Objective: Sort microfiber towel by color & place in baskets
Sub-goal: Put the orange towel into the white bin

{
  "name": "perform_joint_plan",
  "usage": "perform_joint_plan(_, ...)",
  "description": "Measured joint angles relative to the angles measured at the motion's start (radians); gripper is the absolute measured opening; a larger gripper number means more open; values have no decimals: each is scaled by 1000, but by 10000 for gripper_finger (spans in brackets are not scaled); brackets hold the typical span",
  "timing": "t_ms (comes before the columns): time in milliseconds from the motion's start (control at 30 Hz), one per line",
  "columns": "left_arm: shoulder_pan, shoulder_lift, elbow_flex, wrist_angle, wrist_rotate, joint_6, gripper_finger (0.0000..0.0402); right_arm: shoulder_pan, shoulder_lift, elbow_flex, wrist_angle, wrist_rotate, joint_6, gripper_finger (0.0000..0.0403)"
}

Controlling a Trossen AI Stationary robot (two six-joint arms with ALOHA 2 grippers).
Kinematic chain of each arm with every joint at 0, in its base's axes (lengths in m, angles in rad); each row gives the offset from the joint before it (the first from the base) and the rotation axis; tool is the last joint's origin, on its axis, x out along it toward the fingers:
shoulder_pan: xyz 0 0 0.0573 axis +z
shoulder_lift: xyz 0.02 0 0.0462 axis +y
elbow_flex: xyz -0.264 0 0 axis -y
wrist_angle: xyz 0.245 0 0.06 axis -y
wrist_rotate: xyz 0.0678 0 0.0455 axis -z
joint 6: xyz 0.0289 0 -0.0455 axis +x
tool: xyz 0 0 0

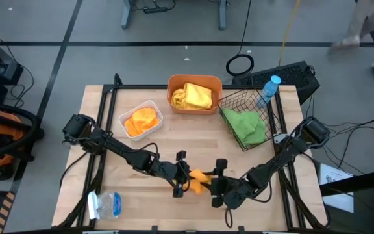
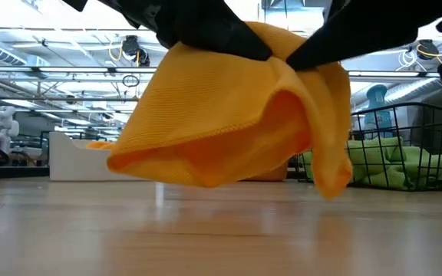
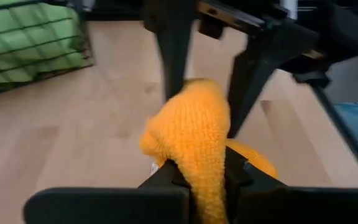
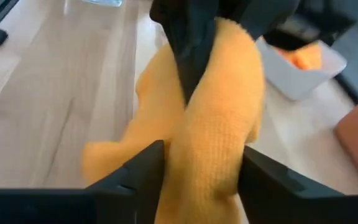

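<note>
2 orange towels (image 1: 200, 177), 2 claws, 3 baskets.

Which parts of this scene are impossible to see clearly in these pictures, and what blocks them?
- Low view: the hanging orange microfiber towel hides the orange plastic tub and much of the white plastic tray.
- Low view: both grippers are cut off by the top edge.
- High view: the green towel covers the floor of the black wire-mesh basket.
- Right wrist view: the towel covers the table beyond the right gripper.
</note>
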Motion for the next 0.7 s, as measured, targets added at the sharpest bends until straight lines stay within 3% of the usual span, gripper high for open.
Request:
perform_joint_plan(333, -27, 0, 0, 15, -55, 67, 96, 1, 0, 0, -3, -37, 55, 169)
perform_joint_plan(433, -48, 0, 0, 37, -68, 111, 115, 0, 0, 0, -1, -36, 42, 125)
perform_joint_plan(600, -81, 0, 0, 51, -102, 180, 146, 1, 0, 0, 0, -39, 23, 19)
perform_joint_plan(700, -102, -3, 0, 18, -165, 183, 162, 11, -3, 0, 0, -75, -1, 11)
